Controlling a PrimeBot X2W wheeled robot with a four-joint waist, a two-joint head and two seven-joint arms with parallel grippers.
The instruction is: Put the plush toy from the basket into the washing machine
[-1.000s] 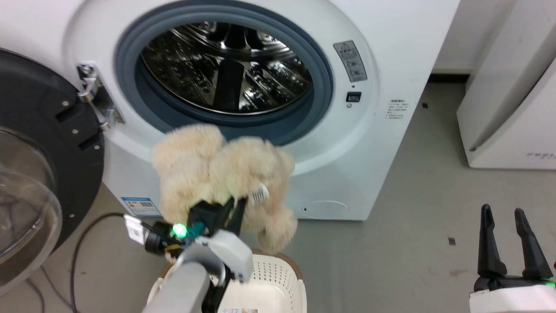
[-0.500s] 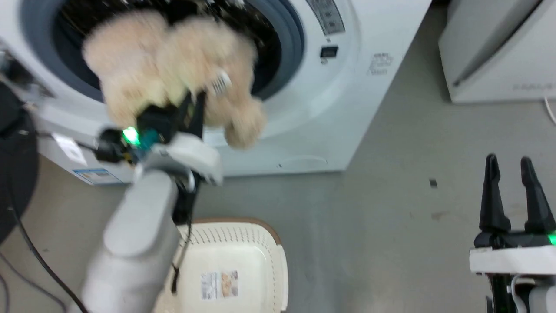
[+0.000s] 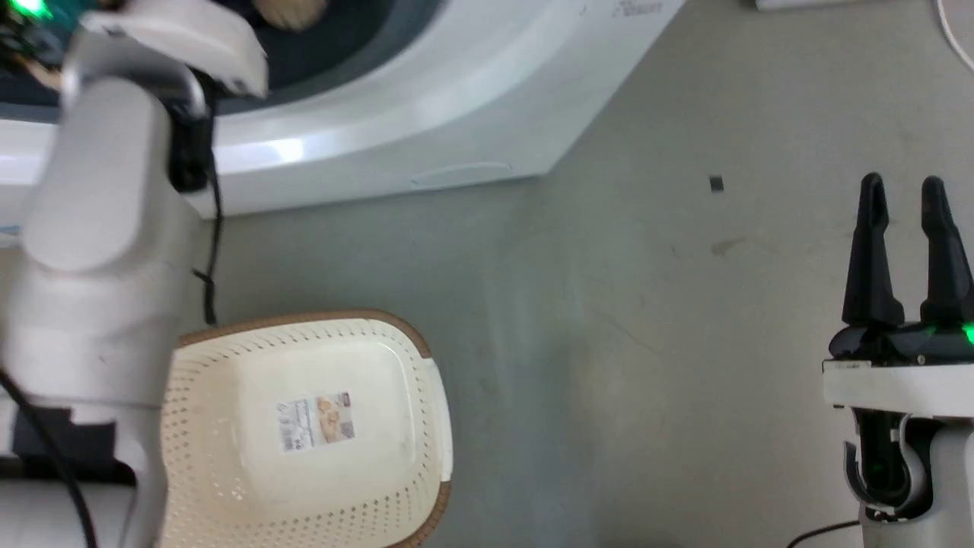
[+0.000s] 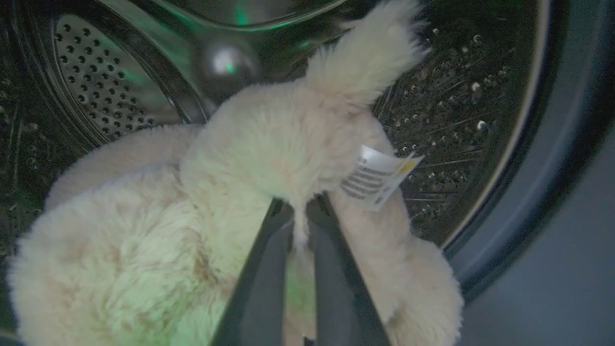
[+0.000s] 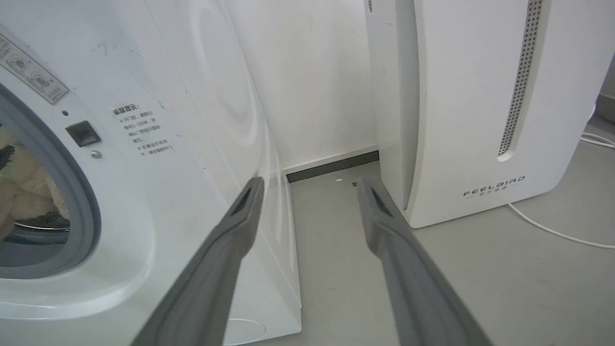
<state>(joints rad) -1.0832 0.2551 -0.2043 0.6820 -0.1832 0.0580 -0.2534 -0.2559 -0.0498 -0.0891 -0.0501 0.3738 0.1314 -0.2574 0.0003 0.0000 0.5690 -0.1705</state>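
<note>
**Mia:** What is in the head view?

**Ben:** A cream oval plastic basket [image 3: 228, 487] with little holes and a brown rim sits on the grey floor [image 3: 647, 342] at the lower left. The sticker [image 3: 316, 422] on its bottom shows. The big white front-loading washing machine [image 3: 380, 114] runs across the top. The pale left arm [image 3: 99, 228] reaches up to its round opening at the upper left. The right gripper [image 3: 902, 186] stands at the lower right with its two dark fingers apart.

**Mia:** And the left wrist view?

**Ben:** The big fluffy beige plush toy [image 4: 269, 158] is in the middle and lower left, inside the shiny steel drum [image 4: 110, 96] with holes. The left gripper [image 4: 300, 206] comes up from the bottom middle. Its jaws are clamped on the toy's fur. A small white tag [image 4: 377, 178] sticks out just right of the fingers.

**Mia:** And the right wrist view?

**Ben:** The right gripper's grey fingers spread wide at the bottom middle. The washing machine is on the left, and a bit of the toy shows through its grey-ringed opening at the left edge. A tall white box [image 5: 456, 96] marked FEELBIRD stands on the right. A thin white cord [image 5: 552, 230] lies on the floor at the lower right.
</note>
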